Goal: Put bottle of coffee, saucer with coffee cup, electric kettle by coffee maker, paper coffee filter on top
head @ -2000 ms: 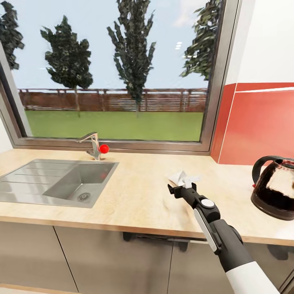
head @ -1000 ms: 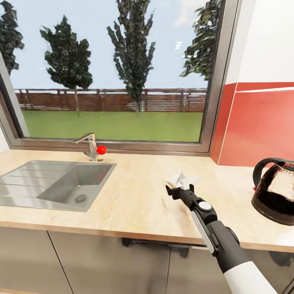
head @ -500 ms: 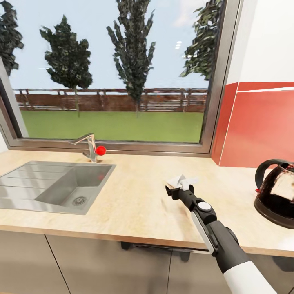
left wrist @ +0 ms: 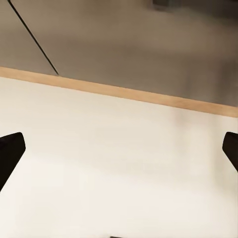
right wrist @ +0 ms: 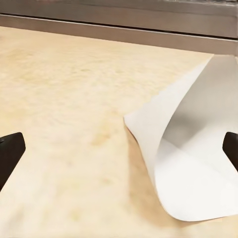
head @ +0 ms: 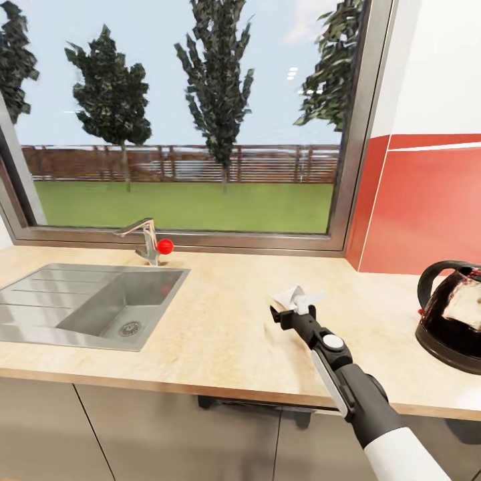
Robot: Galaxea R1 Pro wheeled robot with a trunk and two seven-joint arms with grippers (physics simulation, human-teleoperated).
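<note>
The white paper coffee filter (head: 292,294) lies on the light tan kitchen countertop (head: 214,321), right of the sink. My right gripper (head: 294,306) sits just in front of it, low over the counter. In the right wrist view the filter (right wrist: 193,158) curls up from the countertop (right wrist: 64,99) ahead of the right gripper (right wrist: 119,153). That gripper's dark fingertips (right wrist: 10,154) stand wide apart and hold nothing. The electric kettle (head: 454,314) stands at the counter's right end. My left gripper (left wrist: 119,153) is open, hanging over pale floor.
A steel sink (head: 87,304) with a faucet (head: 141,242) and a red knob (head: 165,246) fills the counter's left part. A large window (head: 187,120) runs behind, with a red wall panel (head: 421,207) at the right. Grey cabinet fronts (left wrist: 124,44) stand below the counter.
The whole picture has shifted slightly, so the camera moved. My right gripper stays by the filter, edging only a little left. Nothing was grasped or released.
</note>
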